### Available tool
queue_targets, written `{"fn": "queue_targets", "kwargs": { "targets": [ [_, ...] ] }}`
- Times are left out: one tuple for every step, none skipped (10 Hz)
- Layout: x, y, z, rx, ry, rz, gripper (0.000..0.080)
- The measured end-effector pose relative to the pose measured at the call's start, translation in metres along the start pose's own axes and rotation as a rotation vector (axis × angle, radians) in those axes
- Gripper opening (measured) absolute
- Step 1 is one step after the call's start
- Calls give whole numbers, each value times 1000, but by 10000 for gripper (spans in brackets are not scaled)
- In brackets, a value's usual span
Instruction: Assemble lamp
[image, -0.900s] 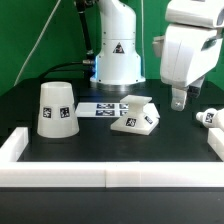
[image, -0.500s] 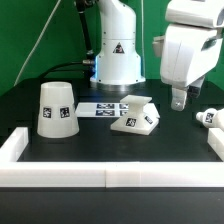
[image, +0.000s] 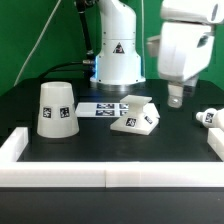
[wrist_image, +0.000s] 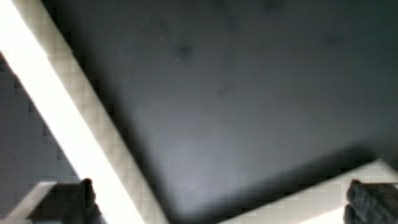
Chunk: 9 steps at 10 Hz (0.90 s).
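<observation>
In the exterior view I count three lamp parts, one of each. The shade (image: 56, 108) stands upright near the exterior view's left, its long axis vertical and its narrower end up. The base block (image: 135, 117) lies flat near the middle of the black table (image: 90, 145), its longer side running across the view and its sloped, tagged face turned toward the camera. The bulb (image: 208, 118) lies at the exterior view's right; it is small, and I think it rests on its side. One marker board (image: 100, 108) lies flat just behind the base block, before the robot pedestal (image: 118, 50). My gripper (image: 176, 100) hangs above the table between the base block and the bulb, touching neither, with the shade well apart from it. A white border rail (image: 110, 178) runs along the front. In the wrist view my gripper (wrist_image: 217, 205) shows two fingertips (wrist_image: 63, 200) spread wide with nothing held, dark table and pale bands between them. Two pale bands cross there, probably border rails. No lamp part appears in this view.
</observation>
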<state>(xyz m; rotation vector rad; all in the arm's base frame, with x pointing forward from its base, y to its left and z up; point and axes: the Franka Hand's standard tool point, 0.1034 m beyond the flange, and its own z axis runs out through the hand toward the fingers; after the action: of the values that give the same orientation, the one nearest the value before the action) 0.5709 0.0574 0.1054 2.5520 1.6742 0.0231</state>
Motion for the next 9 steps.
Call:
{"fn": "queue_targets", "kwargs": {
  "targets": [
    [-20,-10,2,-16,22,-30,699],
    [-33,-17,5,-21,29,-38,699],
    [-44,-23,7,-10,25,-37,699],
    [-46,-24,6,-6,22,-31,699],
    [-45,-24,7,-8,23,-33,699],
    [-45,-24,8,-6,23,-33,699],
    [-45,-24,8,-6,22,-33,699],
    [-46,-26,8,-11,27,-29,699],
    [-52,-40,6,-21,37,-26,699]
  ]
}}
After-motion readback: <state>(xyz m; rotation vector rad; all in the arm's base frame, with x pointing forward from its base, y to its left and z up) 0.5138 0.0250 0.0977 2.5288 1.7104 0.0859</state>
